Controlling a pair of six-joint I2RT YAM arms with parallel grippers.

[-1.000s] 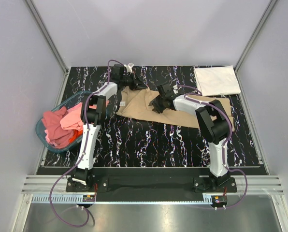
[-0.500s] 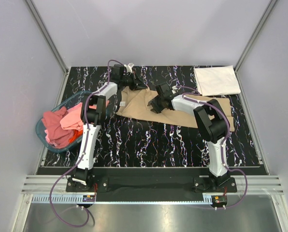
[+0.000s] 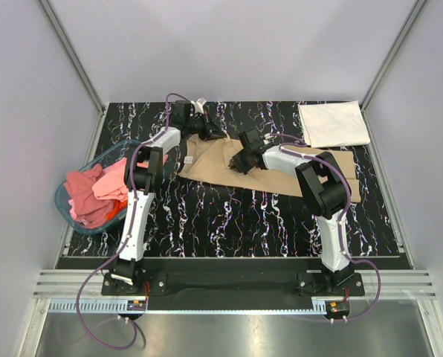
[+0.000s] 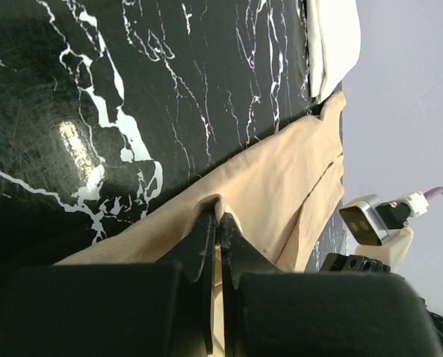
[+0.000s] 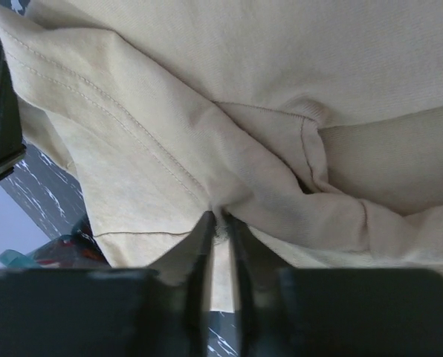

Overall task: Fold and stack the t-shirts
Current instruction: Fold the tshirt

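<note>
T-shirt (image 3: 212, 168), tan, lies pinched inside left pincer (image 4: 216, 224) and right pincer (image 5: 218, 220).

Tan t-shirt (image 3: 214, 168), white t-shirt (image 3: 333, 123), pink t-shirts (image 3: 94, 195), blue basket (image 3: 60, 198), black white-veined table (image 3: 229, 217).

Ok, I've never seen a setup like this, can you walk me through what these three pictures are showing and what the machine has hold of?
These are two robot arms bolted at the near edge of a black marbled table. The wide picture looks down from above and behind them. The other two come from small cameras on each arm's wrist, looking along its pinching tool. A tan t-shirt lies spread out mid-table, and a folded white t-shirt sits at the far right corner. A blue basket at the left holds pink and red t-shirts. The left tool is shut on the tan t-shirt's far edge, and the right tool pinches a fold of the same shirt.
</note>
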